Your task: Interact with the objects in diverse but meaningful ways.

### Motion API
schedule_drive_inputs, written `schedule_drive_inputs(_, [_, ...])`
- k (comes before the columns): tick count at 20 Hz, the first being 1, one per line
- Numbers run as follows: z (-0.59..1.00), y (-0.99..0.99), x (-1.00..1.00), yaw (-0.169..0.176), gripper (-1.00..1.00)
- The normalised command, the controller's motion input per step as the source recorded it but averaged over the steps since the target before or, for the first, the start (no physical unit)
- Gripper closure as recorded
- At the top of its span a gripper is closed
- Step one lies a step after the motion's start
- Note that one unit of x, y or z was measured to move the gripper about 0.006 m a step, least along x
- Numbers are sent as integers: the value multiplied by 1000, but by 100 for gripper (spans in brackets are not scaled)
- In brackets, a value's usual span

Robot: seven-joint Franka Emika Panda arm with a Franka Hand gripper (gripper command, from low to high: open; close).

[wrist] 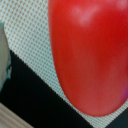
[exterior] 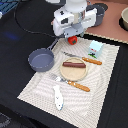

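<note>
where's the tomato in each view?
Exterior view: red tomato at the placemat's far edge, directly under the gripper.
Wrist view: red tomato fills most of the frame, close up.
Shared landmark: the woven placemat beneath it.

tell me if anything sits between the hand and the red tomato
Nothing visible does. The hand is directly over the round red toy tomato on the woven placemat, and the wrist view shows the tomato close up and unobstructed.
</note>
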Motion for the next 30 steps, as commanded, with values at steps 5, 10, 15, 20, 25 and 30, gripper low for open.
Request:
schedule_drive_inputs(5, [-283,289,0,-32,100])
schedule_drive_inputs(10, [-177,261,0,-17,100])
schedule_drive_inputs(15, [511,195,0,2,100])
schedule_drive_inputs(20, [554,166,2,1,100])
schedule_drive_inputs(25, [1000,298,69,20,100])
schedule_drive_inputs(30, [1000,314,159,10,100])
